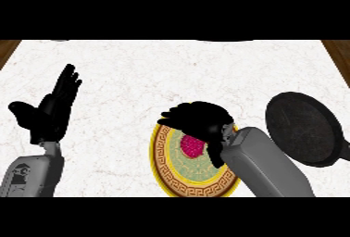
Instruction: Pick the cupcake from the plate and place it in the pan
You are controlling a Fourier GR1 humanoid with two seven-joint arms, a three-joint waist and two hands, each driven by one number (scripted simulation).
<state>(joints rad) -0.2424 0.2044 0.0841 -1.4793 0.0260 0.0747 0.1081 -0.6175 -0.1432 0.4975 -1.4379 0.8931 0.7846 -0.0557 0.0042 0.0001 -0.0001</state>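
One right hand [198,121] seemingly cupping cupcake [192,146]

A kitchen: white marble counter [171,78], black pan [304,127], ornate plate [164,162] with cupcake [192,146].

Wide white marbled surface [178,74] fills the view, faint veining running all across it (pale brownish threads), and a strip of brown wood [8,48] shows at each upper corner beyond its edges.
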